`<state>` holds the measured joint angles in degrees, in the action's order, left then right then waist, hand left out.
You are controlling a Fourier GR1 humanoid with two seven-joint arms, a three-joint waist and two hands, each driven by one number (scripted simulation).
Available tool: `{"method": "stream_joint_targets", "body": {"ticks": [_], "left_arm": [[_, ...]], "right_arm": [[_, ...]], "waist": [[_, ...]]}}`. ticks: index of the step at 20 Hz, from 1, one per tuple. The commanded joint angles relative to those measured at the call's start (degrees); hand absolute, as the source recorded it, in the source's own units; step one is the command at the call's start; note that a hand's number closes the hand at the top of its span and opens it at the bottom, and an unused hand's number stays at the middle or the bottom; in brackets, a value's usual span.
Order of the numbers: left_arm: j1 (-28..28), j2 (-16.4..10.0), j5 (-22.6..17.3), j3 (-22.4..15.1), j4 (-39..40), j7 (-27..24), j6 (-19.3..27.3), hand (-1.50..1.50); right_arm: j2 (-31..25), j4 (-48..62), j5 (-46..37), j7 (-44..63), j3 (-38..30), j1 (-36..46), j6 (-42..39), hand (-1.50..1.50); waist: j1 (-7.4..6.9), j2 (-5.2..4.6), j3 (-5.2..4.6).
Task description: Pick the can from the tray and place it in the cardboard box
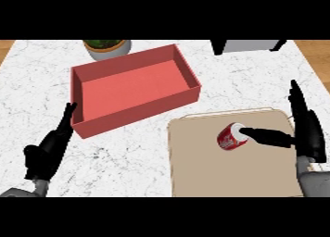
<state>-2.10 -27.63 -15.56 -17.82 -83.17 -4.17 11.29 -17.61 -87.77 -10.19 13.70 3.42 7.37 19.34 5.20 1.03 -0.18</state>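
A red can [229, 138] with a white top lies tilted on the beige tray [209, 171] at the lower right. My right hand [306, 129] stands at the tray's right edge, fingers straight and pointing away, its thumb [267, 135] stretched left and touching the can's top. The hand is open. The red cardboard box [92, 121], open at the top and with nothing in it, sits up and to the left of the tray. My left hand [50, 148] rests open at the lower left, just beside the box's near left corner.
A potted plant [107, 47] in a grey pot stands behind the box at the counter's far edge. A grey and black appliance [246, 45] sits at the far right. Wooden floor shows past both sides of the white marble counter [127, 152].
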Motion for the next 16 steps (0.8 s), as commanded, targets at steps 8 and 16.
{"method": "stream_joint_targets", "body": {"ticks": [8, 16], "left_arm": [[-4.49, 1.06, 2.93, -4.45, -5.66, 1.77, -1.12, 0.00], [-8.57, 1.85, 4.05, -5.84, -6.68, 5.25, -1.84, 0.00]], "right_arm": [[-5.85, -5.58, -39.73, 20.31, 13.20, -11.92, 10.03, -1.50], [-1.82, -27.40, -46.82, 46.75, 22.32, -13.03, -14.43, -1.50]], "waist": [[-0.84, -0.10, -0.59], [-2.84, -0.27, -0.29]]}}
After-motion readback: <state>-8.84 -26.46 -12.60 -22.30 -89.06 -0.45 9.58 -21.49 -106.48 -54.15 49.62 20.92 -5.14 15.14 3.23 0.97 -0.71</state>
